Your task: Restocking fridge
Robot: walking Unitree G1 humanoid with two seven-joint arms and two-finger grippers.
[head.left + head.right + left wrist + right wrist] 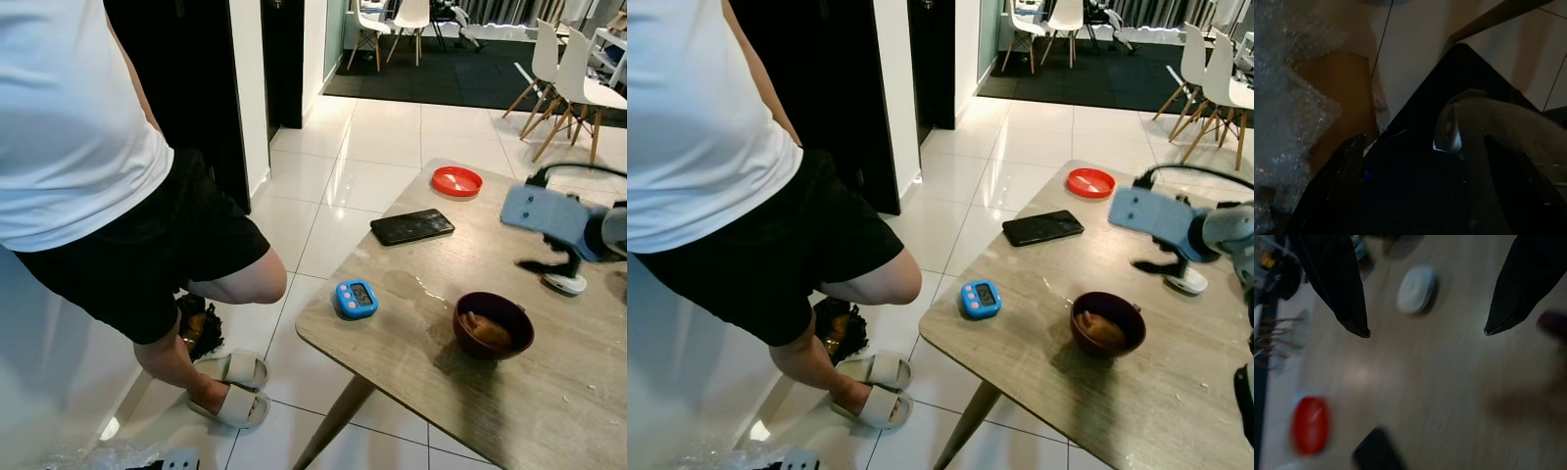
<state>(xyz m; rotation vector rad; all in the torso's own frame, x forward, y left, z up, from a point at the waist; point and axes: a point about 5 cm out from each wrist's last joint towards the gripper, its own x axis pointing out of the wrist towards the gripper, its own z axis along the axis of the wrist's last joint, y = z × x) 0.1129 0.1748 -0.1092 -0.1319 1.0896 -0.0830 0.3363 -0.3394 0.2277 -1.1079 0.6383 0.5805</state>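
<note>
Right wrist view shows our right gripper (1427,333) with its two black fingers spread wide and nothing between them, hanging above the wooden table (549,411). Beyond the fingertips lies a small white oval object (1416,289); off to one side we make out the red lid (1310,425) and the dark phone (1376,453), all blurred.

From the head views, our right arm reaches in over the table's far right side, above the white object (565,283). The item we judge most likely to go into the fridge is the dark brown bowl (493,323) holding some brownish food. It sits on the table nearer to us than the gripper and toward our left of it, so the open fingers would have to draw back and inward to meet its rim. Being round, it offers no long axis to line up with. The right arm is clearly the nearer one.

Our left gripper (1415,196) hangs low over the floor beside bubble wrap (1288,98); we cannot tell how its fingers stand. A person (88,166) stands on our left, and a blue timer (356,299) rests near the table's edge.
</note>
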